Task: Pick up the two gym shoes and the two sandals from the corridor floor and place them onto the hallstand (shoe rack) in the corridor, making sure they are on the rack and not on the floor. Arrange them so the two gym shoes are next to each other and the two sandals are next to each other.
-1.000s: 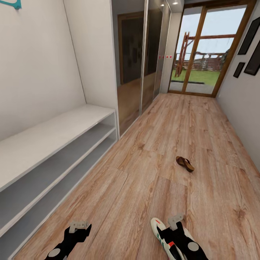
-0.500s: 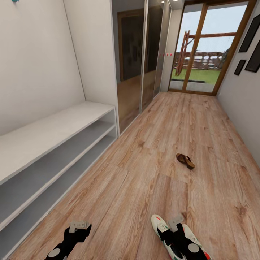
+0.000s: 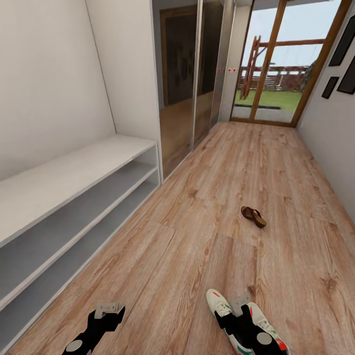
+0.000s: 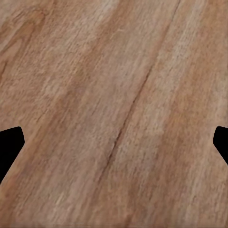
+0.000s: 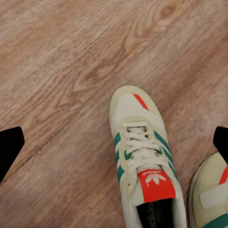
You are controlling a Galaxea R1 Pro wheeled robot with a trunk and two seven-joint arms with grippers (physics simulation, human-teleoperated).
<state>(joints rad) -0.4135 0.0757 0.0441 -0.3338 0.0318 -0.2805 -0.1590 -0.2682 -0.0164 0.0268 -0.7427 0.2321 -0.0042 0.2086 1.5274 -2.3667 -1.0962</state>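
Two white gym shoes with teal stripes and red patches lie side by side on the corridor floor at the near right: one gym shoe and its mate. My right gripper hangs open above them, touching neither. One dark-brown sandal lies farther down the corridor, right of centre. The white hallstand runs along the left wall with bare shelves. My left gripper is open over bare floor near the rack's front.
A mirrored sliding wardrobe follows the hallstand on the left wall. A glass door with a wooden frame closes the corridor's far end. Dark picture frames hang on the right wall. Wide floor lies between rack and sandal.
The whole head view has shifted, so the camera moved: the walls and door sit higher, and more of the gym shoes shows under my right arm. Both grippers hold their pose.
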